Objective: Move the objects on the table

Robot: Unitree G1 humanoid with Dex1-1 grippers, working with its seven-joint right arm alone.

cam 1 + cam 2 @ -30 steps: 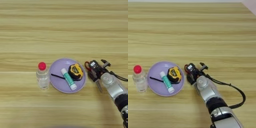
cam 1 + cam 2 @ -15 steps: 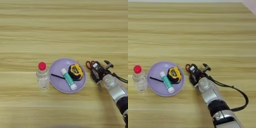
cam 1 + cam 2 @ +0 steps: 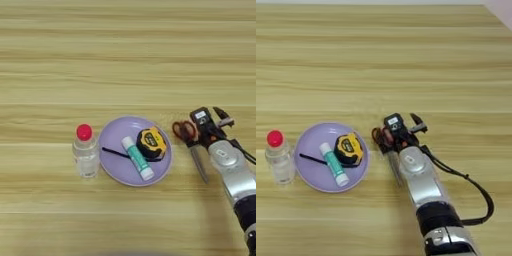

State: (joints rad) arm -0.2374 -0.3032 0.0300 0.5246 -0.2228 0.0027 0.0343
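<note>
Table (image 3: pixel 125 50): light wooden planks with lengthwise grain, filling both views.

Plate (image 3: pixel 112 165): round, lilac, lower centre of the frame in the left eye view, lower left in the right eye view. It carries three items.

Glue stick (image 3: pixel 137 158): white body with teal-green label, lying on its side across the middle of the plate, slanting from upper left to lower right, with one white end close to the plate's lower right rim.

Tape measure (image 3: pixel 151 142): yellow and black, on the right part of the plate, just beside the glue stick.

Thin black stick (image 3: pixel 115 153): lies on the plate left of the glue stick; what it is cannot be told.

Bottle (image 3: pixel 86 152): clear, red cap, upright on the table, just left of the plate and seemingly touching its rim.

Scissors (image 3: pixel 191 145): red handle loops toward the upper left, steel blades pointing down and slightly right. They lie flat on the table just right of the plate, apart from its rim.

Right gripper (image 3: pixel 212 122): two black fingers at the end of the silver forearm, entering from the lower right corner. The fingers stand spread apart, holding nothing, directly right of the scissors' handle loops, the nearer finger just beside or touching them.
</note>
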